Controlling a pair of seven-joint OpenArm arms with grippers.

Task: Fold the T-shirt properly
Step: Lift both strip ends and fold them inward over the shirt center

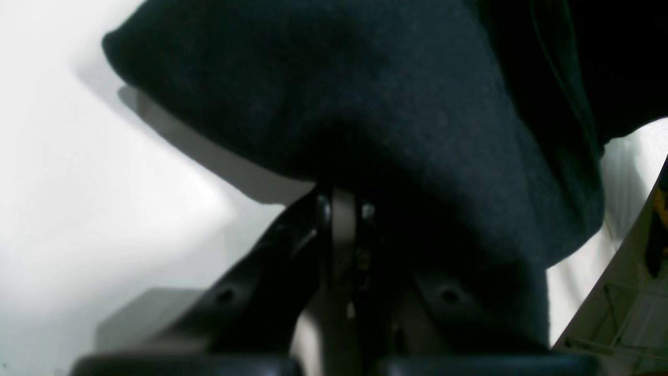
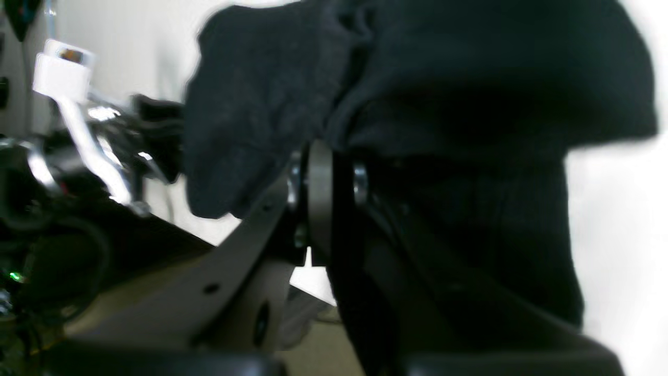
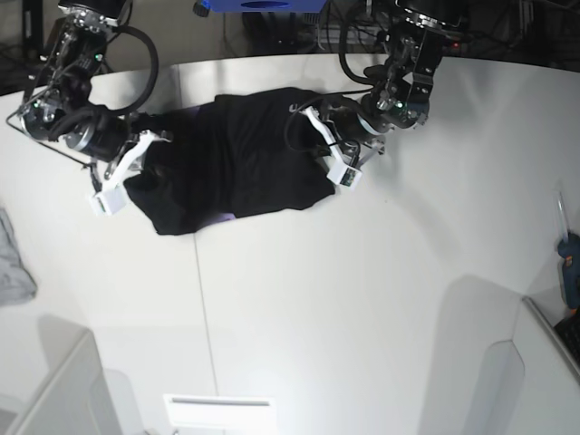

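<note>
A: Where is the T-shirt?

B: It lies bunched across the far part of the white table, stretched between the two arms. In the base view it is a dark heap, with a little pale purple showing at its near edge.

A: And the left gripper?

B: The left wrist view shows its jaws drawn close together, tips almost meeting, with black cloth draped over and just beyond them. A fold of the shirt hangs down past the right-hand finger. It has hold of the shirt's edge.

A: The right one?

B: The right gripper looks the same in its own wrist view: jaws nearly closed, shirt fabric bulging above the tips and falling over the finger on the right. It is clamped on the cloth too. To its left, past the fabric, the other arm's metal parts are seen, blurred.

A: Anything else near them?

B: In the base view a small grey cloth lies well apart from the right gripper, at the table's edge. A blue object sits far from the left gripper, at the opposite edge.
</note>
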